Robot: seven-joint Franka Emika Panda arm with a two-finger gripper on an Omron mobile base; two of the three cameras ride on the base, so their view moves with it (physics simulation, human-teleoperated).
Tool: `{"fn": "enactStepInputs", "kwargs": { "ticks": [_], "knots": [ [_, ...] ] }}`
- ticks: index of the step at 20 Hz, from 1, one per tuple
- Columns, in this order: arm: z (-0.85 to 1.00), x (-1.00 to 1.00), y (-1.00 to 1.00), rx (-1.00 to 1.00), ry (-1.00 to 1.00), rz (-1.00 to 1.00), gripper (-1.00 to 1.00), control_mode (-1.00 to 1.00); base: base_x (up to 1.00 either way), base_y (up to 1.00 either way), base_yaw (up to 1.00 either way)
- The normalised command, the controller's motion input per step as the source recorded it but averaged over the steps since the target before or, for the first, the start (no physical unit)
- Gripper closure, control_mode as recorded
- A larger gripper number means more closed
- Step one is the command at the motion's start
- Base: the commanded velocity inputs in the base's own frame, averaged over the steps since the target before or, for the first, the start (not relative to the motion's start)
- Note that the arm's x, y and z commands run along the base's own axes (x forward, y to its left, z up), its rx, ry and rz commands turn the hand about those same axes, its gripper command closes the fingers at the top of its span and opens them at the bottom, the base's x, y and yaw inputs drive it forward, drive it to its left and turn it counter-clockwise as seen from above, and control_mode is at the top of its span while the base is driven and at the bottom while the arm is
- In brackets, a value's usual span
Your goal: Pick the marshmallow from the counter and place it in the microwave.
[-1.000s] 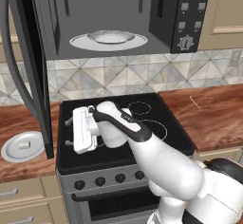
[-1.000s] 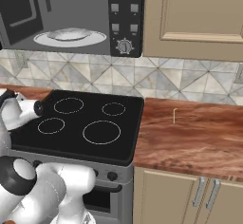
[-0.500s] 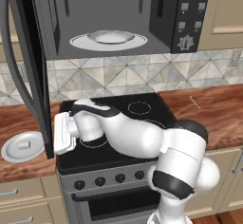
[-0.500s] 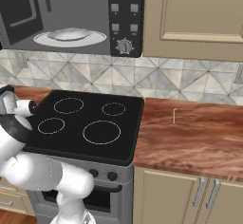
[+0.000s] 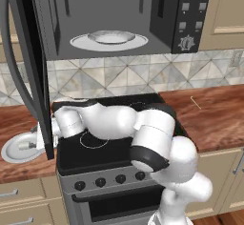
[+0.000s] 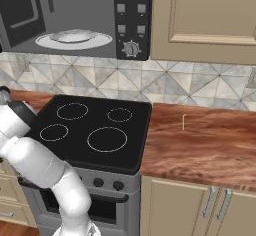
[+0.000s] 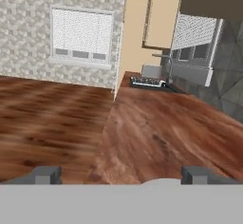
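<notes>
The marshmallow (image 5: pixel 24 145) looks like a tiny pale lump on a round white plate (image 5: pixel 14 153), which rests on the counter (image 5: pixel 16 119) left of the stove. My gripper (image 5: pixel 39 138) hovers just right of the lump, over the plate's edge, partly hidden behind the open microwave door. In the hand view the gripper (image 7: pixel 122 175) is open, its fingertips (image 7: pixel 47 174) wide apart with nothing between them, and a pale arc of the plate (image 7: pixel 161 181) shows low between them. The microwave (image 5: pixel 109 14) hangs open above, with its glass tray (image 5: pixel 109 40) inside.
The open microwave door (image 5: pixel 28 66) hangs down at the left, close to my hand. The black stovetop (image 6: pixel 95 130) lies under my arm. More counter (image 6: pixel 200 140) runs to the right. Far along the counter (image 7: pixel 161 128) are a sink and faucet (image 7: pixel 163 64).
My arm has swung left, from over the stovetop to the plate on the left counter behind the door. The gripper has stayed open.
</notes>
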Motion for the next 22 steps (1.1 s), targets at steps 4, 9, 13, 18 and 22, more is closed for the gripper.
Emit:
{"fn": "enactStepInputs", "kwargs": {
  "ticks": [4, 9, 13, 18, 22],
  "knots": [
    [-0.37, 0.14, 0.18, -0.13, 0.0, 0.06, -1.0, -1.0, 0.0, 0.0, 0.0],
    [-0.28, 0.17, 0.03, -0.13, 0.03, 0.03, -1.0, -1.0, 0.0, 0.0, 0.0],
    [-0.03, 0.1, 0.23, -0.04, 0.02, 0.06, -1.0, -1.0, 0.0, 0.0, 0.0],
    [-0.11, 0.0, 0.36, -0.02, 0.0, 0.05, -1.0, -1.0, 0.0, 0.0, 0.0],
    [-0.29, 0.0, 0.27, -0.08, 0.0, 0.03, -1.0, -1.0, 0.0, 0.0, 0.0]
  ]
}}
